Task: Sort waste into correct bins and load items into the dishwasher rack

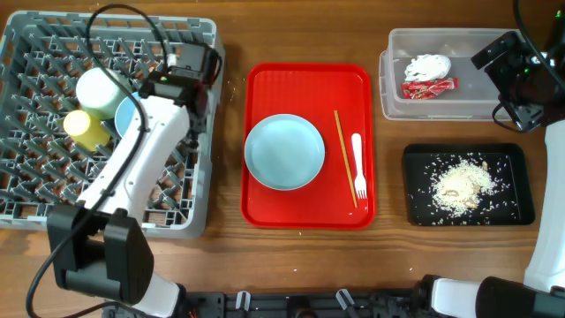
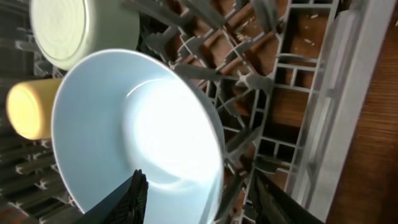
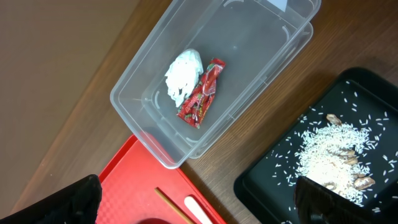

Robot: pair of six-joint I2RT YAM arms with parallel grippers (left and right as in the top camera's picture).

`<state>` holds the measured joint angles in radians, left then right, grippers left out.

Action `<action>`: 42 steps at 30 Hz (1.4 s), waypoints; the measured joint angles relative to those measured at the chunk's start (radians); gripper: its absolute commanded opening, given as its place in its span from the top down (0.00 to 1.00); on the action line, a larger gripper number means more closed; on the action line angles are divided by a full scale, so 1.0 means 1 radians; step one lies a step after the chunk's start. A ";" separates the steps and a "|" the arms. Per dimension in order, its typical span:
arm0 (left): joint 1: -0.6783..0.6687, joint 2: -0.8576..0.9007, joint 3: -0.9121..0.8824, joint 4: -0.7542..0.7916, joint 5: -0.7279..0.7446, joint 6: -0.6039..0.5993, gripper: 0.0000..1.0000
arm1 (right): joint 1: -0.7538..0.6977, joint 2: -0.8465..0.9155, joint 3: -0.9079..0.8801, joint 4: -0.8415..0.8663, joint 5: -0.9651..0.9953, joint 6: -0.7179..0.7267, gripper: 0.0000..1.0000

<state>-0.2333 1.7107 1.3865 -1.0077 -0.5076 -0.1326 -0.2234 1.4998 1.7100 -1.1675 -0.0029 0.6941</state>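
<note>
In the grey dishwasher rack [image 1: 35, 190] stand a light green bowl [image 1: 99, 91], a yellow cup [image 1: 86, 129] and a pale blue bowl [image 2: 124, 124] on edge between the pegs. My left gripper [image 2: 199, 175] is open, one finger inside that blue bowl and one outside its rim. The pale blue plate [image 1: 284, 152], chopsticks [image 1: 344, 157] and white fork [image 1: 358, 168] lie on the red tray [image 1: 265, 79]. The napkin [image 3: 183, 76] and red wrapper [image 3: 202, 96] are in the clear tub [image 3: 143, 124]. Rice scraps [image 3: 329, 155] lie in the black tray [image 3: 261, 186]. My right gripper [image 3: 196, 186] hangs open and empty above the tub's near corner.
The left arm stretches across the rack's right half. The rack's right wall [image 2: 336, 124] is close beside the left gripper's outer finger. Bare wooden table [image 1: 388, 132] separates the red tray from the two bins.
</note>
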 measured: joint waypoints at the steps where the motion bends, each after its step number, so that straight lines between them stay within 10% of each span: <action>1: 0.013 0.000 0.000 -0.003 0.023 0.000 0.49 | 0.000 0.000 0.000 0.000 0.000 0.000 0.00; 42: 0.027 0.023 -0.015 -0.049 0.135 0.029 0.52 | 0.000 0.000 0.000 0.000 0.000 0.000 0.00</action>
<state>-0.2066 1.7336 1.3712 -1.0565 -0.3721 -0.1040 -0.2234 1.4998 1.7100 -1.1675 -0.0025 0.6941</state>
